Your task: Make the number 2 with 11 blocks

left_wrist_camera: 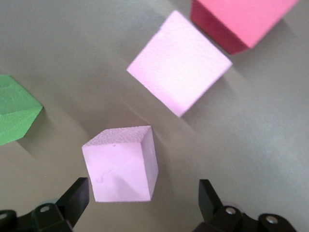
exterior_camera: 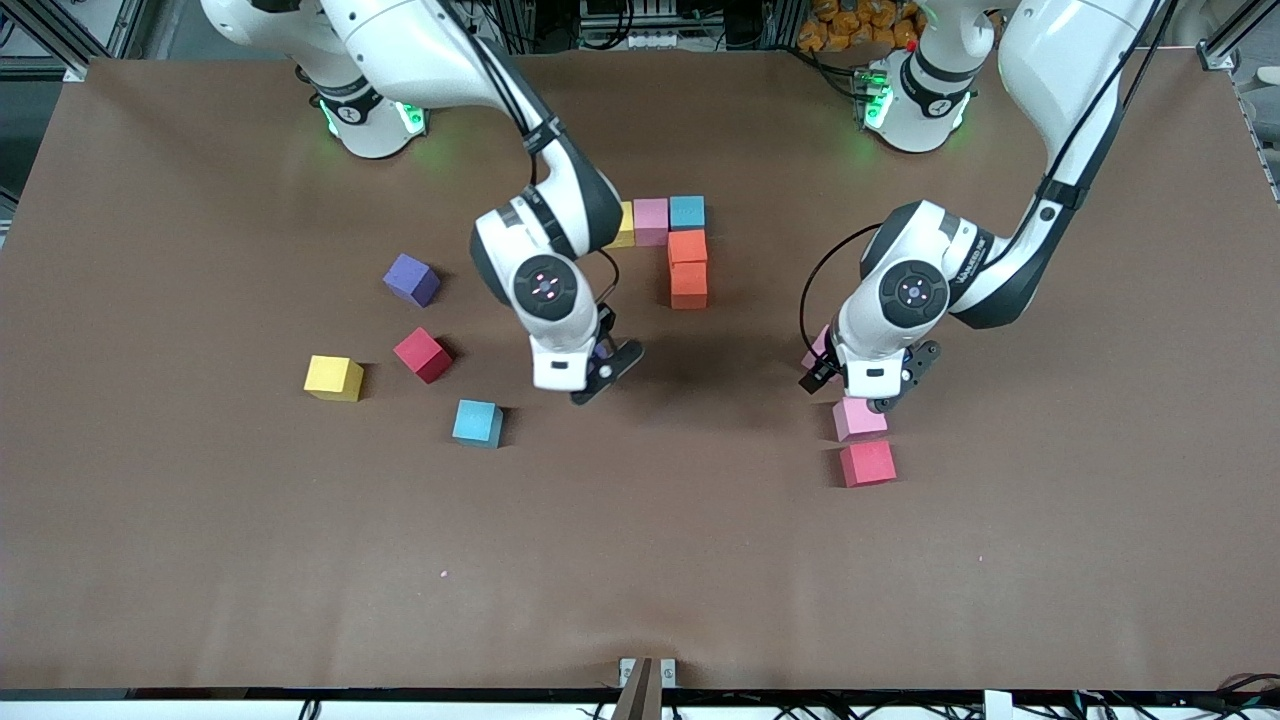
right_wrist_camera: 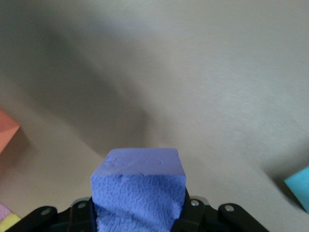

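Right end effector (exterior_camera: 607,375) pinches your purple cube (right_wrist_camera: 138,191) over bare worktop (exterior_camera: 640,560) near the orange pair (exterior_camera: 688,270) | left end effector (left_wrist_camera: 142,203) spread over a pink cube (left_wrist_camera: 120,164) | five blocks laid, so you've six left | loose ones scattered toward both ends.

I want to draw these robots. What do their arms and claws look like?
Both arms are glossy white with black joints and round black caps with tiny lights. Black cables loop along them, and the bases glow green. The left claw and right claw each have two small black fingers.
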`<state>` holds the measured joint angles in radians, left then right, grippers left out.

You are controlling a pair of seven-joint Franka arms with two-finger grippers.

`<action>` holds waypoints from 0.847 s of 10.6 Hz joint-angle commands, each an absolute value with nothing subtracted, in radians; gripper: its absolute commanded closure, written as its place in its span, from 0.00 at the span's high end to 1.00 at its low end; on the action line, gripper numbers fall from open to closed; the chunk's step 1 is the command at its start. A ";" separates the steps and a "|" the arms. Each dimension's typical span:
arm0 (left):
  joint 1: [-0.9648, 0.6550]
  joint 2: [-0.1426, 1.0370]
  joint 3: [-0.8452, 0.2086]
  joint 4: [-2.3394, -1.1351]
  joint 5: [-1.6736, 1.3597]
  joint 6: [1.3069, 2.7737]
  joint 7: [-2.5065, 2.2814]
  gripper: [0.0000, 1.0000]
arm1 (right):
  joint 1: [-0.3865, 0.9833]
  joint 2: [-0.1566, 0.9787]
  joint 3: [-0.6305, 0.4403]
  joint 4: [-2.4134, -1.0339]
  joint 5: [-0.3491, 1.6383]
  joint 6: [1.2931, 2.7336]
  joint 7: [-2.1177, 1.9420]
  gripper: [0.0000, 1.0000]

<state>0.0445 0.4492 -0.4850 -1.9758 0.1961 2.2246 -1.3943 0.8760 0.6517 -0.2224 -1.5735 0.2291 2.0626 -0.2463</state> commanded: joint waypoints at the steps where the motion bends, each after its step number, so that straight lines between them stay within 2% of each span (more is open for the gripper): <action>1: 0.066 0.437 -0.495 -2.008 0.186 2.212 -1.420 1.00 | 0.960 0.597 -0.219 -1.663 0.196 2.078 -0.284 0.20; 4: 0.074 0.433 -0.494 -2.045 0.190 2.217 -1.422 1.00 | 1.012 0.552 -0.218 -1.727 0.186 2.095 -0.375 0.20; 7: 0.074 0.446 -0.492 -2.075 0.195 2.270 -1.422 1.00 | 1.019 0.500 -0.216 -1.877 0.186 2.297 -0.631 0.20; 9: 0.075 0.465 -0.492 -2.080 0.199 2.295 -1.422 1.00 | 1.043 0.503 -0.215 -1.881 0.186 2.327 -0.690 0.20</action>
